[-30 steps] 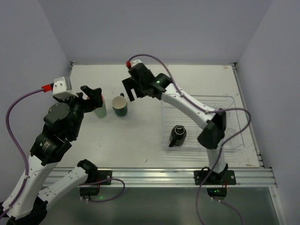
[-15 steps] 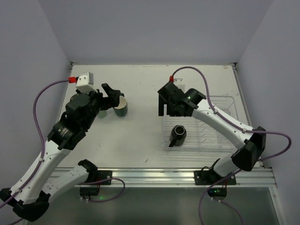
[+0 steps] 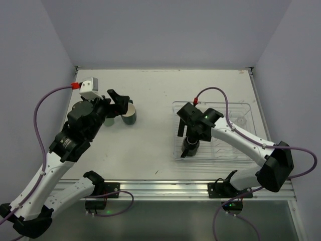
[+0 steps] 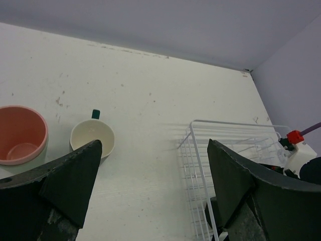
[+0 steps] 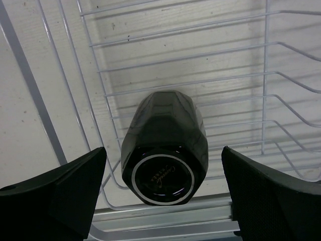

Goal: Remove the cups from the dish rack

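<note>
The black mug [image 5: 165, 120] is found in the dish rack [image 3: 241, 106], at its near left corner, tipped over the thin wires with its base turned towards the right wrist camera. The right gripper [image 5: 163, 148] is held directly above it with the fingers [image 5: 55, 193] spread wide, one on either side and neither touching; nothing is held. The mug is judged to be glazed ceramic: rigid, fairly heavy for its size, smooth enough to slip, and liable to chip if knocked against the rack's wires. Its sides are faceted, so flat faces are offered to the pads, and a hold across the body, on two opposite facets just below the base, is judged the steadiest; the handle, seen only from above at the near left, is better left free. A line of script is printed inside the white ring on the base, but it is too small to be read, and no other writing can be made out. The left gripper [image 4: 154, 143] is also spread and empty, held over the table near the teal-handled mug [image 4: 93, 138] and the pink tumbler [image 4: 20, 134], both set upright well apart from the rack.
</note>
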